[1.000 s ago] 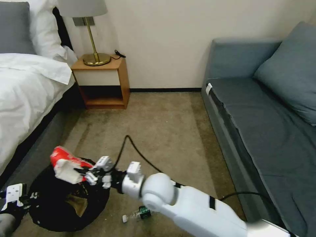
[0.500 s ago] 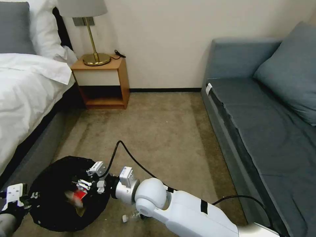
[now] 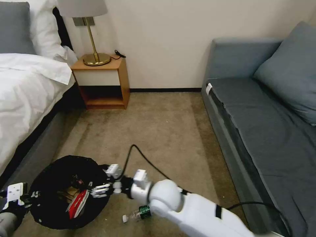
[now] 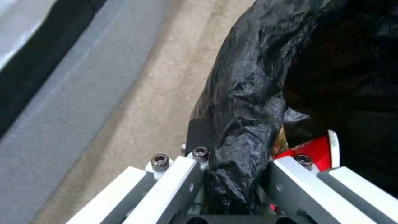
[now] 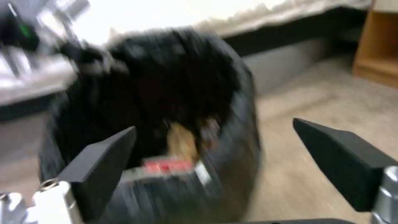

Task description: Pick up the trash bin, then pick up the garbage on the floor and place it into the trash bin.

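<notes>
Trash bin [image 3: 49, 210] sat on the carpet beside the bed, its bag-lined rim pinched by the left gripper [image 4: 232, 174]. Right gripper [image 3: 93, 186] hung at the bin's rim, fingers spread and empty. Red-and-white packet [image 3: 77, 204] lay inside the bin; clear bottle [image 3: 136, 214] lay on the carpet just beside the bin.

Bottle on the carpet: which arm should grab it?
Right, probably. The right pincer is open and empty at the trash bin rim, near the bottle. The left pincer is clamped on the bin's bag-lined rim.
</notes>
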{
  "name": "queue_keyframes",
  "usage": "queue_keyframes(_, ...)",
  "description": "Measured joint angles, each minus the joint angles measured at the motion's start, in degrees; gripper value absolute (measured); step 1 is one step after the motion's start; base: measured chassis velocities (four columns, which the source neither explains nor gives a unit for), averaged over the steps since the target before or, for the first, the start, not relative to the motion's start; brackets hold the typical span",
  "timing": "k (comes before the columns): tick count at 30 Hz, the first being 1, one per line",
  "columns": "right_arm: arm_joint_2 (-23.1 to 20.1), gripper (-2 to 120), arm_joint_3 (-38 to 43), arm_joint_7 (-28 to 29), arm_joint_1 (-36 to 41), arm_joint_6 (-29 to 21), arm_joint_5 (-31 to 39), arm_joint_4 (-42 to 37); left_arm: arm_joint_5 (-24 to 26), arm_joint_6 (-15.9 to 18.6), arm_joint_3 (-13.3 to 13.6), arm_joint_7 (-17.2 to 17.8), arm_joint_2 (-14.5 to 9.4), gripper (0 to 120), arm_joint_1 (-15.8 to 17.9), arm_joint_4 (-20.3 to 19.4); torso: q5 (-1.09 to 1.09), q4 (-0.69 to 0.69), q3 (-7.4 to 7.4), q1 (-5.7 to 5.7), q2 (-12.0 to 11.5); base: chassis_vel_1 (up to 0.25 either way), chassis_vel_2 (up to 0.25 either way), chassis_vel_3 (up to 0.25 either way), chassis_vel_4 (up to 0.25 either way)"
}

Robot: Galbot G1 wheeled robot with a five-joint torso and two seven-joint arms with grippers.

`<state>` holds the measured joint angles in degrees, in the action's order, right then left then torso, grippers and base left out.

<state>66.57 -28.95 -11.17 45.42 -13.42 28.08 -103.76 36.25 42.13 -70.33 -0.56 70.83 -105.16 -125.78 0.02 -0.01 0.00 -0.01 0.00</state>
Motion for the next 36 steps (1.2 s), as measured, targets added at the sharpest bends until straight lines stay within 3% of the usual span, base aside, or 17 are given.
queue_keyframes(3, -4.41, 100, 0.29, -2.59, -0.18, 0.37, 0.44, 0.76, 0.26, 0.00, -0.98, 0.01, -0.29, 3, -0.19, 0.02, 0.00, 0.00, 0.00, 0.00, 0.00, 0.000, 0.000, 0.000, 0.000)
queue_keyframes(9, -8.11, 100, -1.66, -5.54, -2.43, 1.30, 0.62, 4.32, 0.50, 0.00, -2.19, 0.00, -0.46, 3, -0.39, 0.02, 0.00, 0.00, 0.00, 0.01, 0.00, 0.000, 0.000, 0.000, 0.000)
queue_keyframes(12, -9.55, 100, -6.69, -7.75, -6.15, 1.75, -1.21, 8.58, 1.11, 0.00, -3.13, 0.03, -0.34, 3, -0.48, -0.37, -0.01, 0.00, 0.00, 0.01, 0.00, 0.000, 0.000, 0.000, 0.000)
queue_keyframes(22, -7.47, 100, -20.44, -10.99, -13.07, 2.73, -8.48, 20.22, 1.96, 0.00, -4.37, 0.03, 0.59, 3, -1.68, -2.43, -0.01, 0.01, 0.00, 0.01, 0.00, 0.000, 0.000, 0.000, 0.000)
queue_keyframes(36, -1.01, 100, -23.30, -12.27, -13.09, 4.32, -12.51, 33.19, 2.19, 0.00, -3.97, 0.00, 0.84, 3, -1.13, -2.19, -0.02, 0.01, 0.00, 0.01, 0.00, 0.000, 0.000, 0.000, 0.000)
